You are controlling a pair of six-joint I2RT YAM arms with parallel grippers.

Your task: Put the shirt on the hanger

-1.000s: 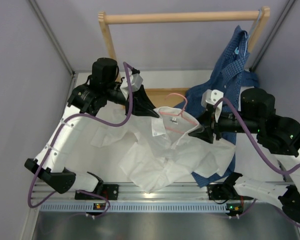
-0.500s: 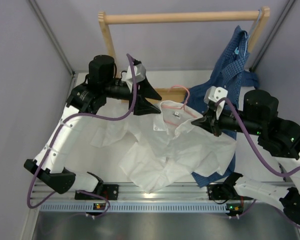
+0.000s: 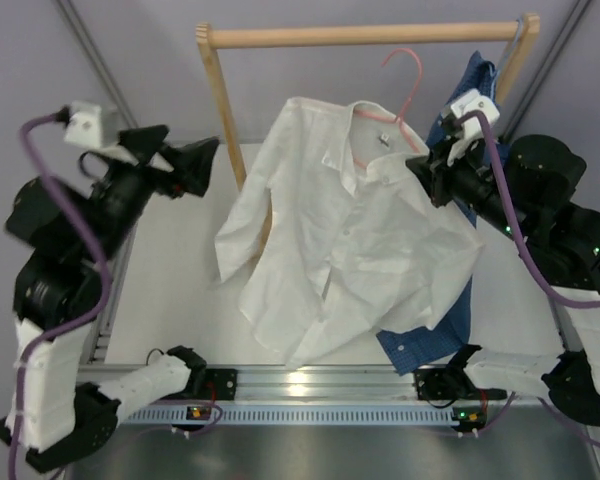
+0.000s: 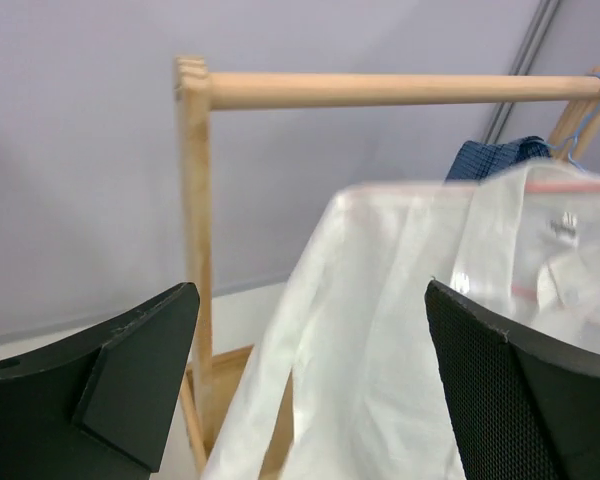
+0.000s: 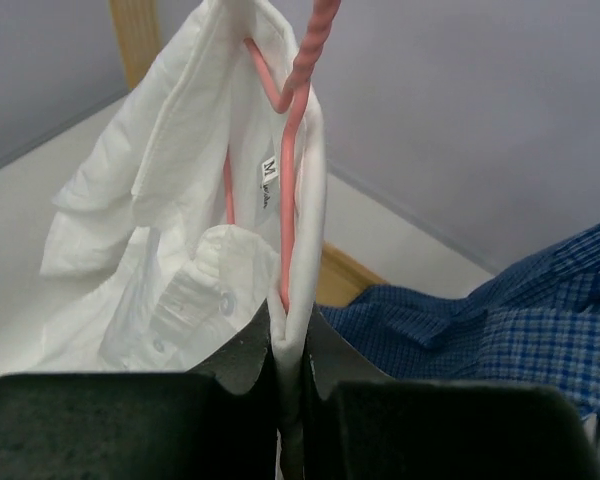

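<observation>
Now: right gripper (image 3: 425, 170) pressed together on the shirt (image 3: 350, 250) collar and the hanger (image 5: 311, 48) wire inside it. Shirt hangs from the hanger above the bench (image 3: 180, 300) middle, toward the far edge. Left gripper (image 3: 202, 165) spread wide, apart from the shirt, over the left edge.

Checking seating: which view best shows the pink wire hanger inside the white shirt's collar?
Right wrist: pink wire hanger, close-up, inside the collar of the white button-up shirt. Top external shows mostly its hook; left wrist only a blurred pink edge.
</observation>
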